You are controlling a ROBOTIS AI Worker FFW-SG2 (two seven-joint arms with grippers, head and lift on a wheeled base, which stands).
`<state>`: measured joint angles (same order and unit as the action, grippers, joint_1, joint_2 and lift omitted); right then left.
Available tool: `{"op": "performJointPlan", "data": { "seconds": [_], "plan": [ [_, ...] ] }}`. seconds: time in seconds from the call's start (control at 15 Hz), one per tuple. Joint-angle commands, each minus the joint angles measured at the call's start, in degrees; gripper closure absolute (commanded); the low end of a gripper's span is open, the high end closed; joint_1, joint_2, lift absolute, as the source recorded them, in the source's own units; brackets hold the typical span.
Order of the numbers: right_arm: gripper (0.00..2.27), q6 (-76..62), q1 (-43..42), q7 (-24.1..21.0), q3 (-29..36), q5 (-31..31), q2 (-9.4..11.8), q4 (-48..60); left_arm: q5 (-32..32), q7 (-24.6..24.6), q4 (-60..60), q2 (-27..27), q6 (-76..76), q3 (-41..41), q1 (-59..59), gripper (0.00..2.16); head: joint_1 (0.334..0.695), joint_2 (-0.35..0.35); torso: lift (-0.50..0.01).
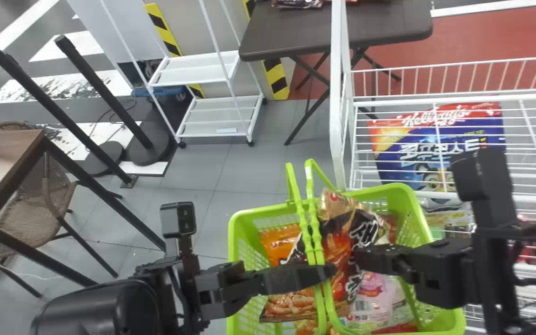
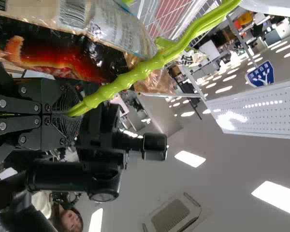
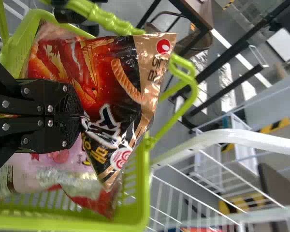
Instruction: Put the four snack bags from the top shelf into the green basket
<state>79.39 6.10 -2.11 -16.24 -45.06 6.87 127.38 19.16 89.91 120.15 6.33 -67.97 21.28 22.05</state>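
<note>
The green basket (image 1: 236,232) hangs by its paired handles from my left gripper (image 1: 326,272), which is shut; the left wrist view also shows the handles running out from the left gripper (image 2: 70,115). At the basket's right half, my right gripper (image 1: 358,258) holds a black and red snack bag (image 1: 342,232) by its edge, the bag standing against the handles. The right wrist view shows this bag (image 3: 106,82) pinched by the right gripper (image 3: 79,116). Inside the basket lie an orange bag (image 1: 279,242), a shrimp-printed bag (image 1: 291,304) and a pink bag (image 1: 375,298).
Right of the basket stands a white wire rack (image 1: 338,93) with a large blue cereal bag (image 1: 440,144) and other packages. Behind are a dark folding table (image 1: 296,32) and a white shelf cart (image 1: 198,70). A wooden table (image 1: 3,149) stands at the left.
</note>
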Motion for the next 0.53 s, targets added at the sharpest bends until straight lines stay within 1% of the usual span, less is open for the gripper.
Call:
{"op": "performJointPlan", "data": {
  "seconds": [0.0,0.07,0.13,0.2,0.27,0.33,0.47],
  "plan": [
    [2.25,-5.95,-4.08,0.35,-5.3,0.5,-0.62,-8.28,0.0,0.66,-0.09,0.0,-0.02,-0.62,-0.26,2.15,0.695,0.35,-0.005],
    [2.17,-7.36,-6.1,0.35,-7.32,0.58,-0.89,-11.62,0.0,0.66,-0.09,0.0,-0.02,-0.88,-0.26,2.15,0.695,0.35,-0.005],
    [1.93,-7.36,-7.51,0.61,-8.37,0.76,-1.59,-13.73,0.0,0.66,-0.09,-0.17,-0.02,-0.88,-0.26,2.15,0.695,0.35,-0.005],
    [1.22,-7.01,-8.56,0.61,-9.25,1.02,-1.59,-14.52,0.0,0.66,-0.18,-0.17,0.15,-0.8,-0.26,2.15,0.695,0.35,-0.005],
    [0.12,-5.08,-8.56,0.52,-9.16,2.34,-1.59,-14.26,0.0,0.66,-0.35,-0.17,0.15,-0.53,-0.34,2.15,0.695,0.35,-0.005],
    [0.0,-2.26,-8.38,0.44,-8.46,3.13,-1.33,-13.38,0.0,0.66,-0.44,-0.17,0.15,-0.27,-0.26,2.15,0.695,0.35,-0.005],
    [0.03,6.35,-7.24,0.61,-4.24,3.04,-0.98,-8.37,0.18,0.66,-0.62,-0.17,0.15,-0.01,-0.34,2.15,0.695,0.35,-0.005]
  ]
}}
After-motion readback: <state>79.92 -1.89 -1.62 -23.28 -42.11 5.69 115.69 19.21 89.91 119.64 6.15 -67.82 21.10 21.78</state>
